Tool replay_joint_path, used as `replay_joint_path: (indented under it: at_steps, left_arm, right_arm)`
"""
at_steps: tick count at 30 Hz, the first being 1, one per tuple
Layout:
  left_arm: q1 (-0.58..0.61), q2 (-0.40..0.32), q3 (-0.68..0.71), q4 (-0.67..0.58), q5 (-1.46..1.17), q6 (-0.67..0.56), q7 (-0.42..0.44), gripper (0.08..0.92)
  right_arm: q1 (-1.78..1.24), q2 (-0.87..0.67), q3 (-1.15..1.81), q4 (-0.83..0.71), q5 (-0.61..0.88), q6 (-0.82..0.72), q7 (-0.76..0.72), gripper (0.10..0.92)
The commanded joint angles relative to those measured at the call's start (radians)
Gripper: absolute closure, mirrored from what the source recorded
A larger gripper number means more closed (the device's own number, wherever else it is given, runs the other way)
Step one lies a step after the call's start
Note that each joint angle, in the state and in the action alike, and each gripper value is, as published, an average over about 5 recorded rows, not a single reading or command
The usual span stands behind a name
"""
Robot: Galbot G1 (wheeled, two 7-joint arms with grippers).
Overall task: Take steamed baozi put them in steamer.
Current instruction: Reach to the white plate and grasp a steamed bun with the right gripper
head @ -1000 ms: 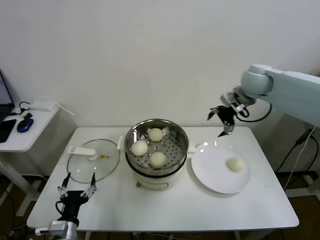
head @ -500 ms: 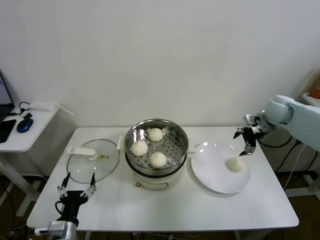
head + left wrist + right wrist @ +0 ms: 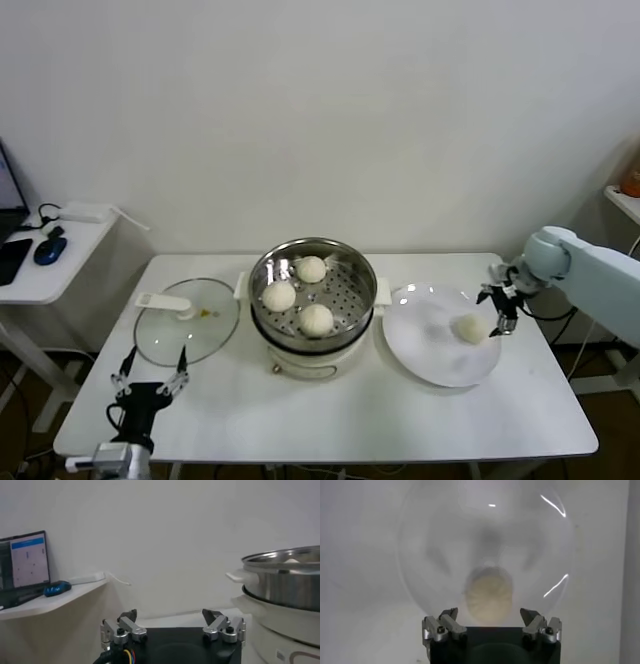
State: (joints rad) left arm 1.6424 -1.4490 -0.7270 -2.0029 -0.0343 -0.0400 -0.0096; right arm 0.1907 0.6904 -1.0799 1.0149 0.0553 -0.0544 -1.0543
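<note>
Cream-white baozi (image 3: 470, 328) lies just beside the spread right tool (image 3: 499, 306).

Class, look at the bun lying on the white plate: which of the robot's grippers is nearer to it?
The right. The right gripper, open, hangs just beside the bun on the plate, while the left gripper sits open at the table's near-left corner, left of the steamer.

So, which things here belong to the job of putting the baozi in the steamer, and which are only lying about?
Belong to the job:
- steamer, three baozi already inside
- last baozi on the white plate
- right gripper, open, beside that baozi
- left gripper, open, parked at the table's near left edge

Just lying about:
- glass lid, flat on the table
- laptop and blue mouse on the side table
</note>
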Motion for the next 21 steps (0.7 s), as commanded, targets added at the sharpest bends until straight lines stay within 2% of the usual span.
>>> replay_joint_path:
  at_steps: [1,21]
  left_arm:
    - [0.003,0.0,-0.002,0.004,0.0,-0.002,0.0,0.177]
    - [0.001,-0.001,0.0,0.008,0.003,0.0,0.0,0.177]
  right_arm:
    - [-0.123,0.096,0.1,-0.139,-0.103,0.077,0.008,0.203]
    - [-0.143,0.153,0.153,-0.208,-0.189,0.111,-0.006,0.203]
